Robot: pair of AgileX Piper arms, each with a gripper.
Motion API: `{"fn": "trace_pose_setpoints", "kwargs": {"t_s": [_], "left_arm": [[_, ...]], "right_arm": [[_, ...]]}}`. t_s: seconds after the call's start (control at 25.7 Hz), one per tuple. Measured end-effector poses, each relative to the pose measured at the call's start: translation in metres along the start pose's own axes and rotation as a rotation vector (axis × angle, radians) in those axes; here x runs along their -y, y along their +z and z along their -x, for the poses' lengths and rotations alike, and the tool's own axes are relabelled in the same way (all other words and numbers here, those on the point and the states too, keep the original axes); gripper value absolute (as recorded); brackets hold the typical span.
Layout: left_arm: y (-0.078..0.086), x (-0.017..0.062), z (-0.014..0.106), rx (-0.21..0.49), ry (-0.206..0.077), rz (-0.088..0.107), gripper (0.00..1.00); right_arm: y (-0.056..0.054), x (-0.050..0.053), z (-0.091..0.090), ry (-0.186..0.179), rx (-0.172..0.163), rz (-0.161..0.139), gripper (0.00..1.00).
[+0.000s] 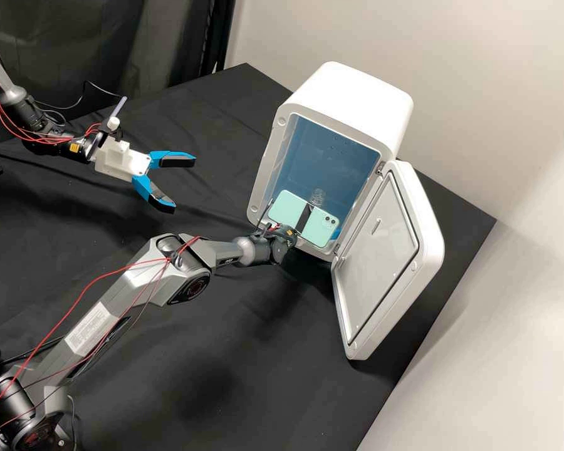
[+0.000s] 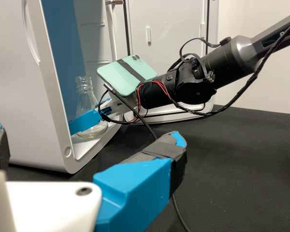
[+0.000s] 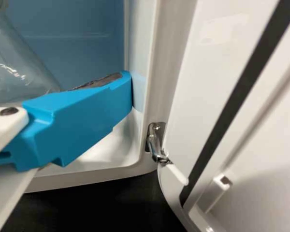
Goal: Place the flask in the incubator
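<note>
flask [image 2: 85,99] upright inside incubator [image 1: 351,100], mid-frame | right hand [image 2: 89,124] at its base, grip: open | left hand [image 1: 180,183] released, upper left | remaining, likely: withdraw, shut door [image 1: 382,263]

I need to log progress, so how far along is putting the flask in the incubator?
Done: the door hangs open and the flask stands inside the incubator. In hand: the right tool is in there beside it; it is open, not gripping. Remaining: withdrawing that arm. The left tool hovers open over the bench.
</note>
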Motion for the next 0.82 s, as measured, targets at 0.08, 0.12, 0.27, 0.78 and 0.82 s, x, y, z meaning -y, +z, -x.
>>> {"fn": "trace_pose_setpoints", "kwargs": {"t_s": [0.08, 0.12, 0.27, 0.78, 0.82], "left_arm": [[0.000, 0.0000, 0.000, 0.000, 0.000, 0.000, 1.00], [0.000, 0.0000, 0.000, 0.000, 0.000, 0.002, 1.00], [-0.001, -0.0002, 0.000, -0.002, 0.000, 0.001, 1.00], [-0.012, 0.0005, 0.004, -0.026, -0.005, 0.021, 1.00], [-0.012, 0.0005, 0.004, -0.026, -0.005, 0.021, 1.00]], "right_arm": [[0.000, 0.000, 0.000, -0.001, 0.000, -0.016, 1.00], [0.000, 0.000, 0.000, -0.001, 0.000, -0.017, 1.00], [-0.001, -0.001, 0.003, -0.003, 0.001, -0.017, 1.00], [-0.002, 0.003, 0.022, -0.018, 0.010, -0.116, 1.00], [-0.001, 0.005, 0.022, -0.020, 0.013, -0.123, 1.00]]}}
